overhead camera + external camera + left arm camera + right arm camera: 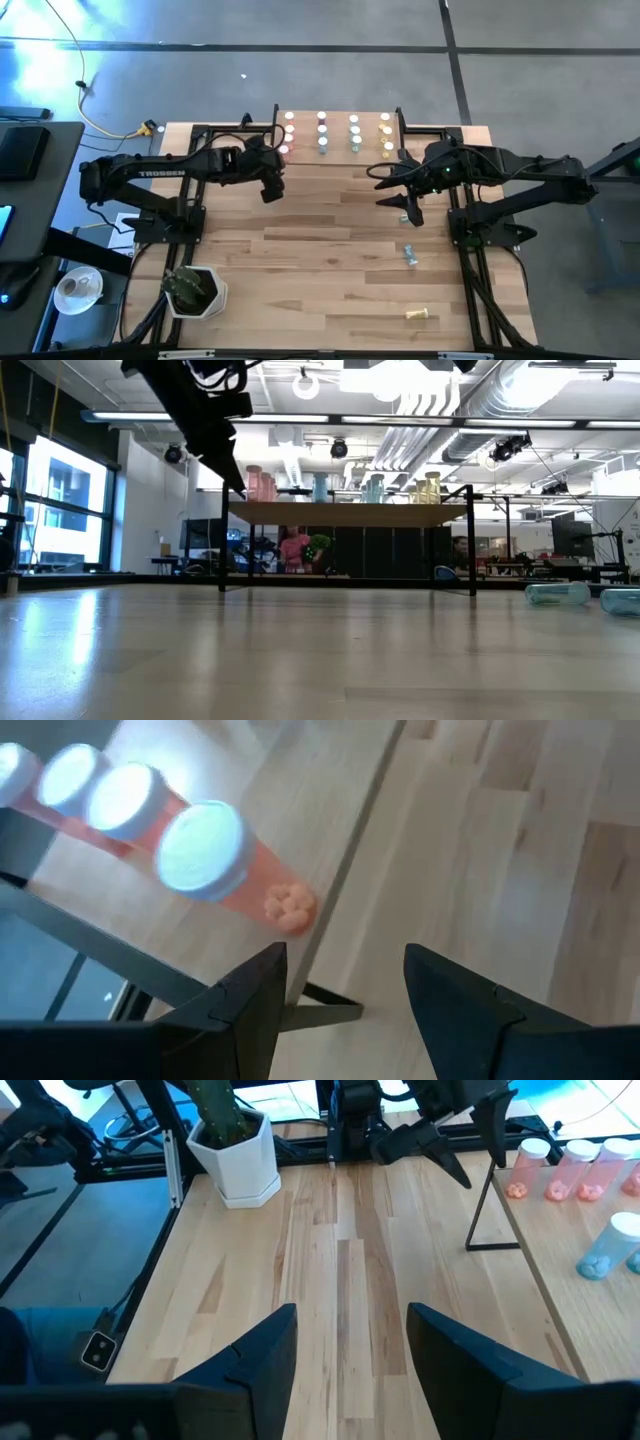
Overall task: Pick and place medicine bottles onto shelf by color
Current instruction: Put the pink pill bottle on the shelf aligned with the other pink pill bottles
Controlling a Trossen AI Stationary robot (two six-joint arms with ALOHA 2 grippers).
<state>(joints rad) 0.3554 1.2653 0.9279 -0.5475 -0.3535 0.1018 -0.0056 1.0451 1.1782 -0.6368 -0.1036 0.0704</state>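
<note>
Medicine bottles [337,133] lined up by color on the shelf [340,160] — pink, blue, green, yellow. Three more lying loose on the tabletop [300,260]: two blue bottles [410,253], yellow bottle [421,315]. Left gripper [272,187] beside the pink row, fingers apart and empty — right gripper [405,208] likewise, near the shelf's other end.
</note>
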